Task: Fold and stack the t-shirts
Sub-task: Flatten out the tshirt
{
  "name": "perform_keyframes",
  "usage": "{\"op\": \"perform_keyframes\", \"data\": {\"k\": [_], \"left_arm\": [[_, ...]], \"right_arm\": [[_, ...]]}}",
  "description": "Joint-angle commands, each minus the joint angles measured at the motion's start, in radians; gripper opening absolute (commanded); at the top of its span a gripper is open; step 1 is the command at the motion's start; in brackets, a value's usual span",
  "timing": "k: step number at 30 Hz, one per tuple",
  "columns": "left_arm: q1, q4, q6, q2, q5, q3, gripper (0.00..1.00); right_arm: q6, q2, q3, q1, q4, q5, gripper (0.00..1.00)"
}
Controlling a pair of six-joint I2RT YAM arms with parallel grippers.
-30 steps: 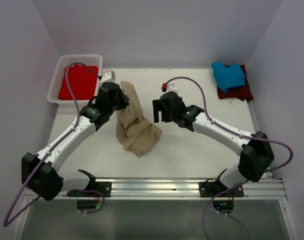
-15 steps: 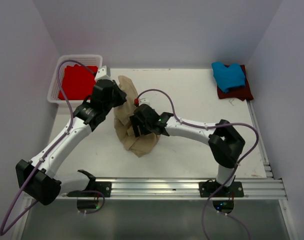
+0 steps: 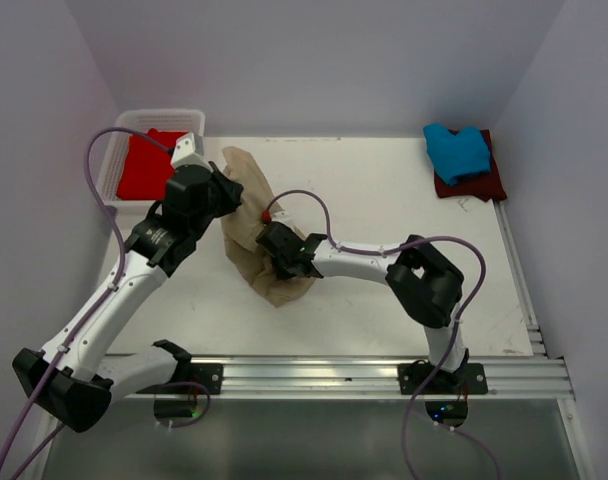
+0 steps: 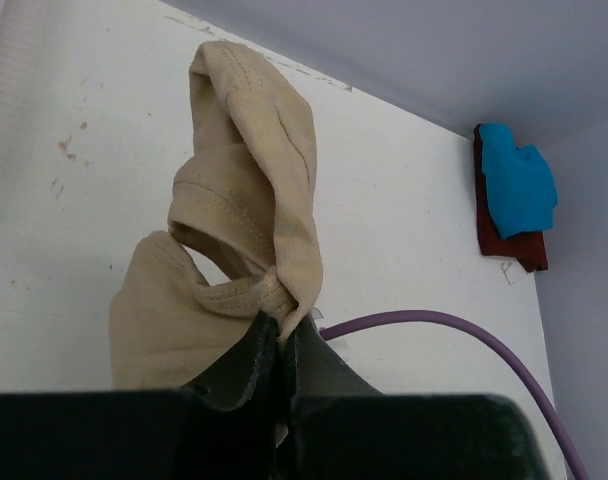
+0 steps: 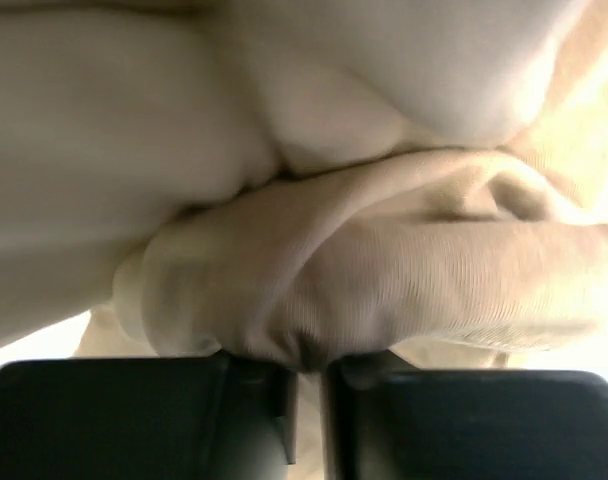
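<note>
Tan first: pinching the unfolded tan t-shirt mid-frame in left gripper and right gripper; leaving red t-shirt waiting upper left, blue-on-maroon stack upper right.

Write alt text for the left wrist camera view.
The left gripper pinches a bunched tan t-shirt, shut on a fold of it above the white table. At the far right, a blue t-shirt lies on a maroon t-shirt; a purple cable crosses nearby.

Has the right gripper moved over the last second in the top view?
Yes. The right gripper has travelled left, away from the blue t-shirt, onto the tan t-shirt, where it pinches a fold.
</note>
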State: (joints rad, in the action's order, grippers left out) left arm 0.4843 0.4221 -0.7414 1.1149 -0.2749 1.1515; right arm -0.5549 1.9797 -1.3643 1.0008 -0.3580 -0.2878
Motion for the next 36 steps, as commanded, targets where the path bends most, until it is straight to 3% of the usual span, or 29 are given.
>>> {"op": "perform_keyframes", "data": {"k": [1, 2, 10, 16, 22, 29, 30, 31, 32, 33, 36], "left_arm": [[-0.012, -0.025, -0.015, -0.059, -0.046, 0.002, 0.00], [-0.012, -0.013, -0.013, -0.061, -0.061, 0.002, 0.00], [-0.052, 0.043, 0.023, -0.089, -0.115, -0.001, 0.00], [-0.065, 0.092, 0.034, -0.110, -0.152, -0.016, 0.00], [-0.069, 0.136, 0.019, -0.136, -0.136, -0.100, 0.00], [-0.067, 0.234, -0.047, -0.222, 0.000, -0.277, 0.00], [-0.067, 0.239, -0.053, -0.243, 0.020, -0.303, 0.05], [-0.067, 0.250, -0.065, -0.263, 0.035, -0.347, 0.16], [-0.067, 0.276, -0.075, -0.303, 0.052, -0.364, 0.29], [-0.067, 0.286, -0.079, -0.323, 0.057, -0.381, 0.60], [-0.067, 0.302, -0.063, -0.377, 0.081, -0.420, 0.90]], "right_arm": [[-0.025, -0.022, 0.028, -0.004, -0.007, -0.085, 0.09], [-0.028, -0.030, 0.036, -0.004, -0.024, -0.117, 0.00], [-0.046, -0.266, 0.174, -0.007, -0.153, -0.356, 0.00], [-0.120, -0.482, 0.214, -0.036, -0.416, -0.575, 0.00], [-0.234, -0.602, 0.225, -0.036, -0.679, -0.642, 0.00], [-0.361, -0.716, 0.243, -0.034, -0.901, -0.642, 0.01], [-0.378, -0.725, 0.241, -0.034, -0.932, -0.642, 0.17], [-0.390, -0.748, 0.238, -0.034, -0.984, -0.642, 0.42], [-0.411, -0.757, 0.231, -0.034, -1.005, -0.643, 0.93], [-0.419, -0.766, 0.228, -0.034, -1.024, -0.652, 0.99], [-0.415, -0.795, 0.212, -0.034, -1.032, -0.674, 0.99]]}}
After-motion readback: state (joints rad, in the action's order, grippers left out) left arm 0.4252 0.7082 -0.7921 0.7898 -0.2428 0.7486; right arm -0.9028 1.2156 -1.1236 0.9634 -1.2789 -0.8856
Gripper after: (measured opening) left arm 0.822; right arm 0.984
